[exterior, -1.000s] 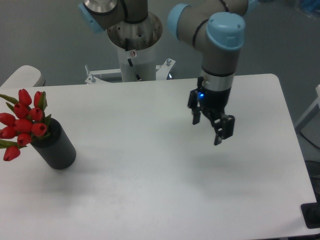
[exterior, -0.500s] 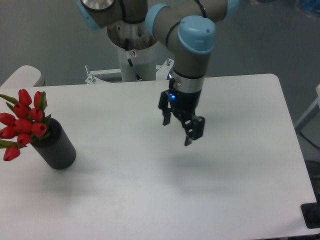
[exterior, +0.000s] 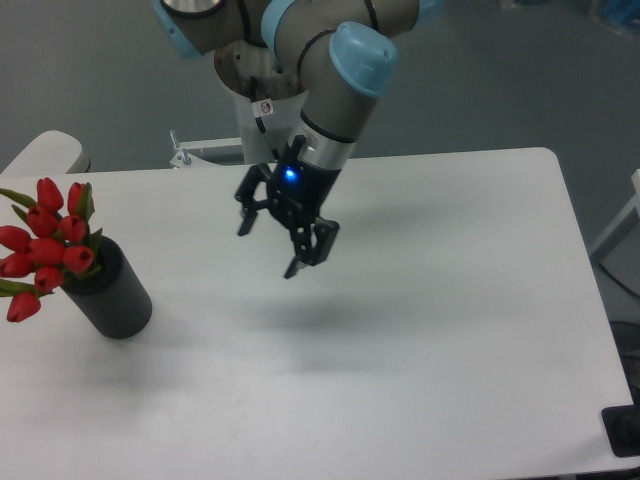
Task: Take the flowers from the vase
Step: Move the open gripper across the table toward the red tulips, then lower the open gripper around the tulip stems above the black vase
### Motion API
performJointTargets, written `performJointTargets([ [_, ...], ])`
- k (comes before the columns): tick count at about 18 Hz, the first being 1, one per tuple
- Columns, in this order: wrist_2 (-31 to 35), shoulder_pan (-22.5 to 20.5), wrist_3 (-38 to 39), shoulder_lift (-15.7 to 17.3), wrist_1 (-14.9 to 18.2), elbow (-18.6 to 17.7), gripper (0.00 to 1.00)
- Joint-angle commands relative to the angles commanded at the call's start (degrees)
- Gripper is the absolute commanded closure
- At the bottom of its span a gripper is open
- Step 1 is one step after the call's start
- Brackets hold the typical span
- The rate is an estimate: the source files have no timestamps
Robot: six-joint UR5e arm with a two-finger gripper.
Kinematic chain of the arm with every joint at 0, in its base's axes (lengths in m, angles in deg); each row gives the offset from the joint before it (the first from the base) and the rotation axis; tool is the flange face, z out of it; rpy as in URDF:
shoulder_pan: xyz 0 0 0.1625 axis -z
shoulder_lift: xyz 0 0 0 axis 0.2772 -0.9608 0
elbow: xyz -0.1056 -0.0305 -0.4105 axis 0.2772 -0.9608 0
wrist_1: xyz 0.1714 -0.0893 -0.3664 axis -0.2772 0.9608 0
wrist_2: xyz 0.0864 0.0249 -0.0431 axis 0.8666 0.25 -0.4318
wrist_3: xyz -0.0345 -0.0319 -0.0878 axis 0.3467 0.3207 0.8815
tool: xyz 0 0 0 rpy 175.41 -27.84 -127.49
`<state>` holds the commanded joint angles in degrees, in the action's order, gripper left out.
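The gripper (exterior: 270,250) hangs above the white table (exterior: 450,330) near its middle, fingers spread and pinching nothing, tilted leftward, I'd guess to meet the stems from the side. The flowers (exterior: 45,245) sit in the dark vase (exterior: 112,290) at the table's left edge (leaning out to the left), well apart from the gripper; nothing gripped yet
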<state>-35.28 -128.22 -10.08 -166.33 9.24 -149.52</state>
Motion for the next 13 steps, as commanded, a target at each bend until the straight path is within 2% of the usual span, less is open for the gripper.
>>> performJointTargets([
  [4, -6.87, 2.10, 0.79, 1.49, 0.00, -3.69, 0.00],
  [8, -8.11, 6.14, 0.97, 0.80, -1.05, -4.05, 0.00],
  [13, -9.52, 8.08, 0.88, -0.17, -2.72, -4.23, 0.00],
])
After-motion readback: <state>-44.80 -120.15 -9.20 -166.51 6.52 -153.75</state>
